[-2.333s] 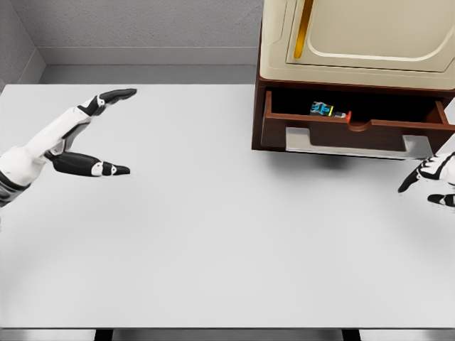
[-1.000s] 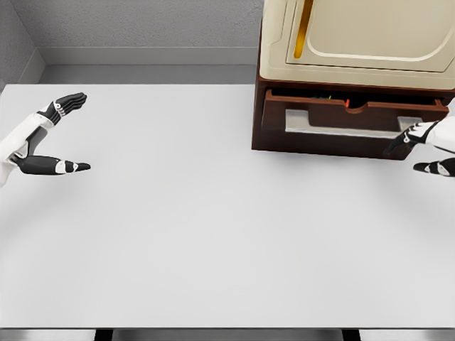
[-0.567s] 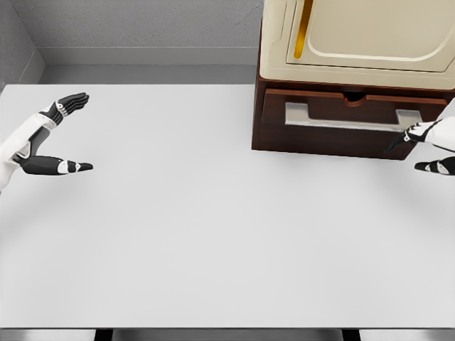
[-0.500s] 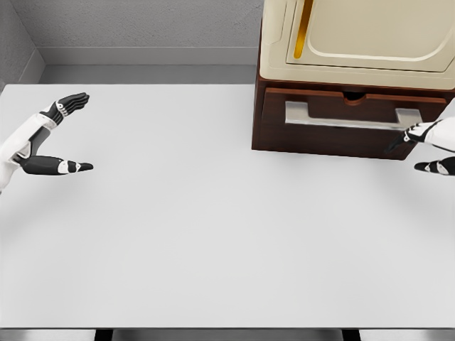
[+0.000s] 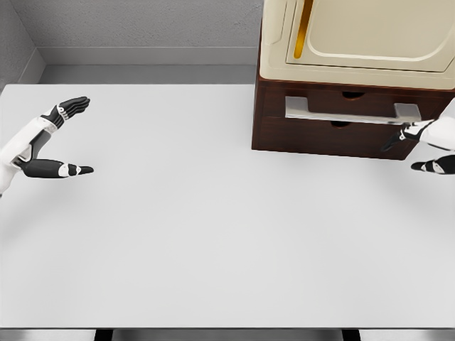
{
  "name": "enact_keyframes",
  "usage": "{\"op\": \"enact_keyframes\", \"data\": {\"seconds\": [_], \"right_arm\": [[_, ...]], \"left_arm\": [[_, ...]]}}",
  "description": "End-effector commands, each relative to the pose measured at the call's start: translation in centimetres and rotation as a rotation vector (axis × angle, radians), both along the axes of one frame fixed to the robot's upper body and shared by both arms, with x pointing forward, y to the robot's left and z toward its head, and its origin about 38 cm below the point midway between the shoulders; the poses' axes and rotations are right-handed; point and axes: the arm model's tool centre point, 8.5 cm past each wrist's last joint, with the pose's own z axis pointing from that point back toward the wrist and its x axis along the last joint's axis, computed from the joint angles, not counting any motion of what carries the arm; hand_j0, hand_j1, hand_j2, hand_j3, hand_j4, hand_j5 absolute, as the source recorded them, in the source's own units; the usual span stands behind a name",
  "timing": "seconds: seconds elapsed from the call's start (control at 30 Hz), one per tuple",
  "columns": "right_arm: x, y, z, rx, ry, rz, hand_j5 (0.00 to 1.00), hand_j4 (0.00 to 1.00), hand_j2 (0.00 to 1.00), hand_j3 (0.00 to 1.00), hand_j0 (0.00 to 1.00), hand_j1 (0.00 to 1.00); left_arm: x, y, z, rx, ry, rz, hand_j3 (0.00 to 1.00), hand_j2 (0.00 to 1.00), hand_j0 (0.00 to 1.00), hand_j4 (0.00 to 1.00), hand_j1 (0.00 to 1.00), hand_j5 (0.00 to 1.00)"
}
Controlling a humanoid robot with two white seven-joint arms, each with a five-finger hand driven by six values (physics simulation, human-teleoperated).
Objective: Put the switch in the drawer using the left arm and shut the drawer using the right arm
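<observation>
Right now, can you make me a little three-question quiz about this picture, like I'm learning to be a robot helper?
1. True or false: the drawer is pushed in.
2. Which hand is nearest the silver handle: A) left hand B) right hand?
3. Fill in: both hands are holding ____.

Key: 1 true. 2 B, its fingertips are by the handle's right end. 3 nothing; both hands have open fingers, and the switch cannot be seen.

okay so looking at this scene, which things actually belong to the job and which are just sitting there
Part of the job:
drawer, pushed in flush
right hand, by the drawer's handle
left hand, open above the table
The switch is not visible.

Just there:
cream cabinet door
grey wall
</observation>
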Motion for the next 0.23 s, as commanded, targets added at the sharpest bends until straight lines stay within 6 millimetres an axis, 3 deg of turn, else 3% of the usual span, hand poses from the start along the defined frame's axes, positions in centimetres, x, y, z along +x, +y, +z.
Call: {"op": "enact_keyframes", "data": {"seconds": [0.0,0.07,0.2], "right_arm": [[-0.1,0.1,0.4,-0.004,-0.006,0.004,0.73,0.73,0.73,0.73,0.73,0.73],[-0.7,-0.8,1.1,-0.056,0.001,-0.003,0.72,0.72,0.72,0.72,0.72,0.72],[-1.5,-1.0,0.3,-0.081,0.036,0.003,0.72,0.72,0.72,0.72,0.72,0.72]], "left_arm": [[0.0,0.0,0.0,-0.009,0.000,0.001,1.00,1.00,1.00,1.00,1.00,1.00],[0.0,0.1,0.1,-0.007,0.000,0.001,1.00,1.00,1.00,1.00,1.00,1.00],[0.0,0.0,0.1,-0.010,-0.001,0.000,1.00,1.00,1.00,1.00,1.00,1.00]]}}
